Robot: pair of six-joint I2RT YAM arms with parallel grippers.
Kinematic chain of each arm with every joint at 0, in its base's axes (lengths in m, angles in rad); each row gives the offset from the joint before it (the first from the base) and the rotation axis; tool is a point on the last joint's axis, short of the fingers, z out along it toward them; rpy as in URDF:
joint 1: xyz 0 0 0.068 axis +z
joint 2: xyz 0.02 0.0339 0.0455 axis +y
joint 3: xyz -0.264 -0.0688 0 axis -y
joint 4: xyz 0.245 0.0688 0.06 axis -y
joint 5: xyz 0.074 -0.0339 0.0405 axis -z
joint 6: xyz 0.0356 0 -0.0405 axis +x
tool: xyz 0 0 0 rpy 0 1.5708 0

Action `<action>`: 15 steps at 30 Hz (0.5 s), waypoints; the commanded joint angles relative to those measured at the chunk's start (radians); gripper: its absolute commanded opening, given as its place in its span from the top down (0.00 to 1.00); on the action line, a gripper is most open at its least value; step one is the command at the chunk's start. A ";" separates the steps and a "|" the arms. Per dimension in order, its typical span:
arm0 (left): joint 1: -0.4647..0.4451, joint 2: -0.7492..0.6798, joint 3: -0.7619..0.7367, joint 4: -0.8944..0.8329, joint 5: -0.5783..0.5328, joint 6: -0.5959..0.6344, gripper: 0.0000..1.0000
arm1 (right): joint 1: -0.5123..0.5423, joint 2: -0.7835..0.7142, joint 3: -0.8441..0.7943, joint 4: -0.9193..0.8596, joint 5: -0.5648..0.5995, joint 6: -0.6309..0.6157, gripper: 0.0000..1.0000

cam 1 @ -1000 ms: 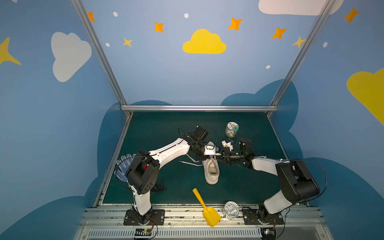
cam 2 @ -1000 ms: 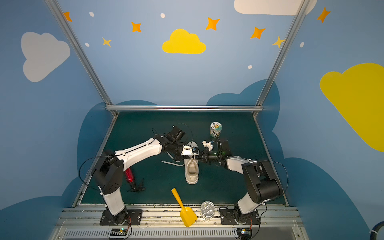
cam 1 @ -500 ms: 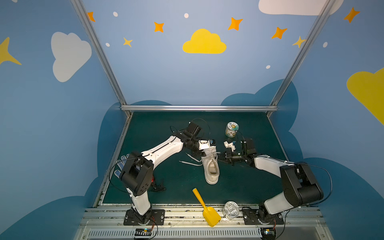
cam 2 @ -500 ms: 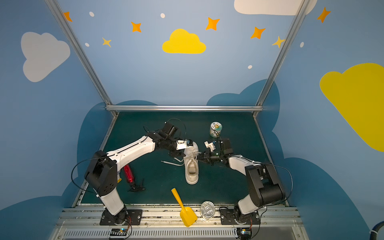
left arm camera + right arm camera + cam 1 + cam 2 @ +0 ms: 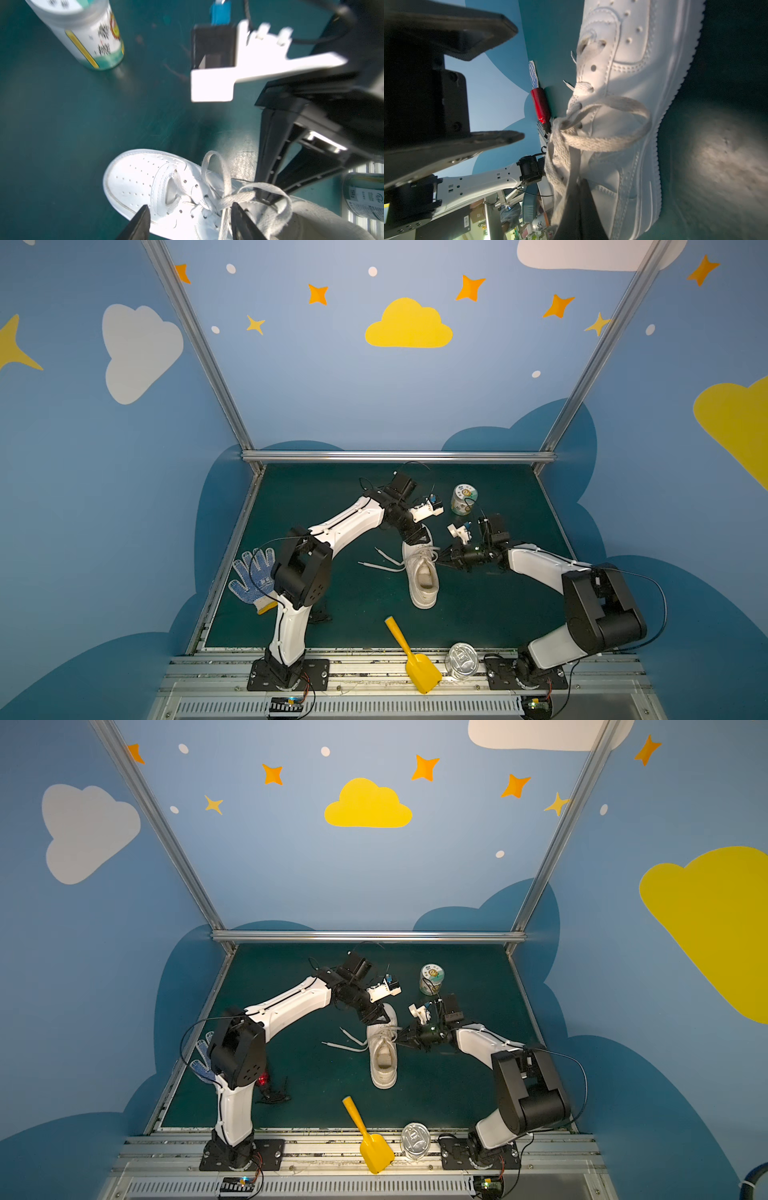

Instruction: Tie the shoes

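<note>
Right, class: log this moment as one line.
left hand: open over white leather sneaker | right hand: shut on flat white lace

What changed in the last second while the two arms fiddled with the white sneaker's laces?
The left fingers spread open over the sneaker, apparently releasing its laces, and that arm's wrist shifted a little. The right fingers stayed shut on a lace loop beside the sneaker. The sneaker, glove, yellow scoop and jar did not move.
</note>
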 commanded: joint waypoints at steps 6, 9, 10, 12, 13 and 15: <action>-0.012 0.021 0.043 -0.057 0.035 -0.039 0.38 | 0.022 0.008 0.038 -0.101 0.068 -0.061 1.00; -0.015 0.031 0.052 -0.058 0.040 -0.045 0.38 | 0.026 0.014 0.037 -0.087 0.075 -0.055 1.00; -0.015 0.034 0.055 -0.057 0.040 -0.048 0.38 | 0.028 0.020 0.038 -0.085 0.077 -0.053 1.00; -0.015 0.038 0.060 -0.060 0.037 -0.049 0.38 | 0.033 0.031 0.044 -0.086 0.086 -0.051 1.00; -0.015 0.040 0.064 -0.062 0.037 -0.049 0.38 | 0.037 0.038 0.051 -0.098 0.097 -0.053 1.00; -0.015 0.040 0.068 -0.065 0.036 -0.047 0.38 | 0.044 0.048 0.060 -0.106 0.123 -0.050 1.00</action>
